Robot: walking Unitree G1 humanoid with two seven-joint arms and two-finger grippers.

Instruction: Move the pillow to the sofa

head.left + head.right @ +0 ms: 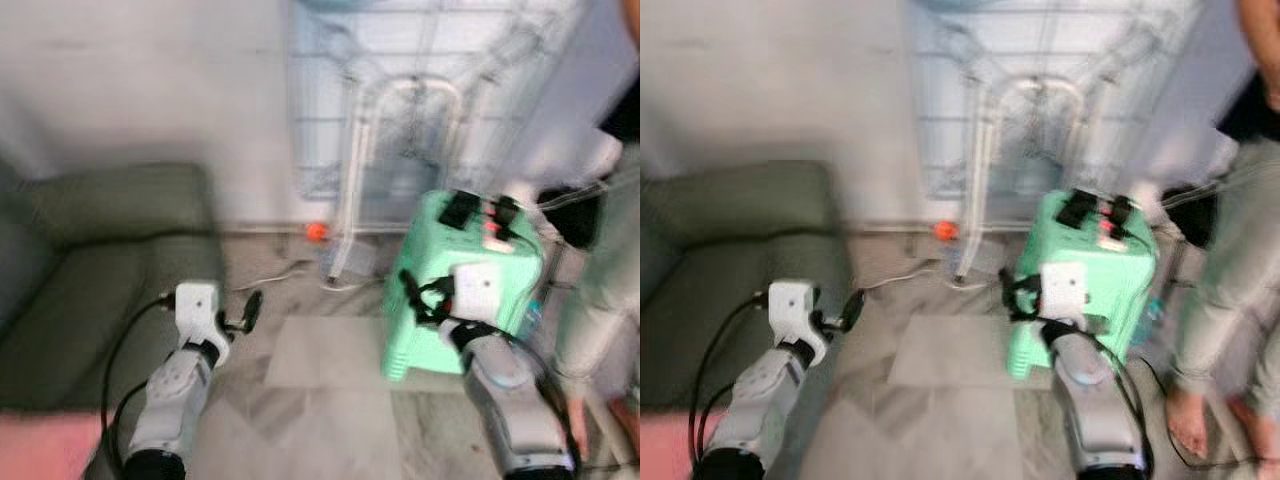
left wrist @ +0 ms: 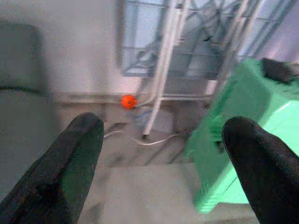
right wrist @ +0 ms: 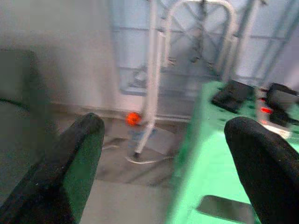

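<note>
Marble floor ahead, grey sofa (image 1: 110,250) on my left, pink pillow (image 1: 45,445) at my left foot; left gripper (image 2: 161,154) and right gripper (image 3: 163,149) both spread, empty; pillow's likely soft, light, so pinch an edge.

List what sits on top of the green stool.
On the green stool lie dark blurred devices, one with a red light. The right gripper hides part of its side; what they are is unclear.
</note>
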